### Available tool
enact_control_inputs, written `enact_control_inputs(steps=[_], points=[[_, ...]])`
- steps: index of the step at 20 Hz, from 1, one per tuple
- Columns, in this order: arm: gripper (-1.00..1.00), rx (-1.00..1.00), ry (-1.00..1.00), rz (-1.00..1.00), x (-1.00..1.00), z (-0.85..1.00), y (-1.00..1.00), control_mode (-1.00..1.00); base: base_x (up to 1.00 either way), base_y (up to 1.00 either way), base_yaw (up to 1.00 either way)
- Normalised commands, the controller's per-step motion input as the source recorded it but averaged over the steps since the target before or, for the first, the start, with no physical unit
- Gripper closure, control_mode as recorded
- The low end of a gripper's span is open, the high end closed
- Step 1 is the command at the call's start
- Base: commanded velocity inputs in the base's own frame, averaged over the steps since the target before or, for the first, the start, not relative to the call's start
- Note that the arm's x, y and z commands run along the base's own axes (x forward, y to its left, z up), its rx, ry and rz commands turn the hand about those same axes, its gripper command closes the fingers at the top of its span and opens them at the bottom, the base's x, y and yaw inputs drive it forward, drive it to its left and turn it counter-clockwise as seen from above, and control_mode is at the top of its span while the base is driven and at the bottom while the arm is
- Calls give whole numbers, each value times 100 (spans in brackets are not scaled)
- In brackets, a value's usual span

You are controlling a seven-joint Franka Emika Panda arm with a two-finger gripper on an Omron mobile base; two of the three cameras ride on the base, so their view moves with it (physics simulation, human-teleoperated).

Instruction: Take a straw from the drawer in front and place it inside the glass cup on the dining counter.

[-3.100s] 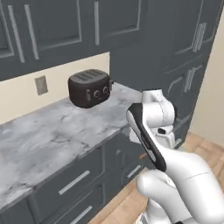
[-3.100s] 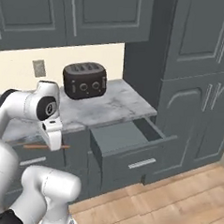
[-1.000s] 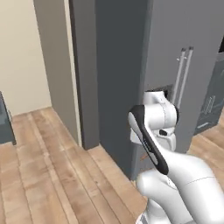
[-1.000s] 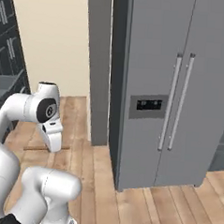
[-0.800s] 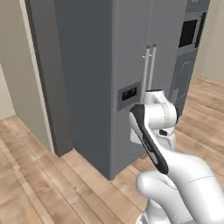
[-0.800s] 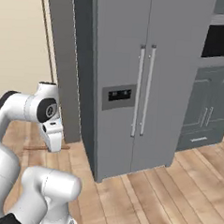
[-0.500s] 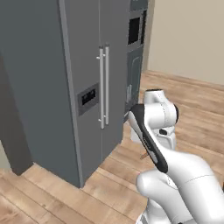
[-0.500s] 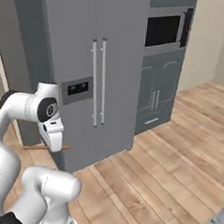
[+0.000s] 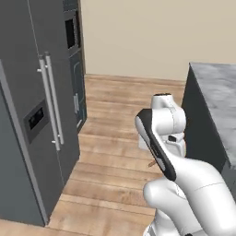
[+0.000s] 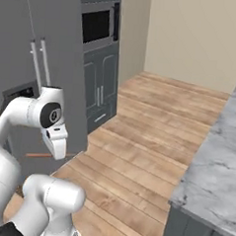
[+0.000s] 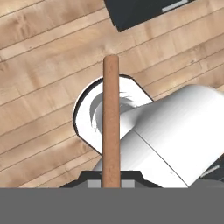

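Fingers of the gripper [image 11: 111, 183] are pinching the straw [image 11: 111, 122] partway along its length. It is held high over the wooden floor [image 10: 153, 137], in front of the robot. To the right, near, stands the dining counter [image 10: 218, 161].

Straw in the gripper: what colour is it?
Brownish-orange, plain and unpatterned. The straw shows best in the hand view.

The arm is folded close over its base, hand pointing down, gripper [image 11: 111, 180] clamped on the straw [image 11: 111, 118]
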Motion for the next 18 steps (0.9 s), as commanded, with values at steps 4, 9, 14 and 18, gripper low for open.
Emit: enact_control_inputs(steps=[4, 9, 14, 18], points=[[100, 0, 0, 0, 0, 0, 0, 100, 0, 0, -49], [100, 0, 0, 0, 0, 0, 0, 100, 0, -20, -42], [100, 0, 0, 0, 0, 0, 0, 100, 1, -85, 2], [100, 0, 0, 0, 0, 0, 0, 100, 11, -100, 12]])
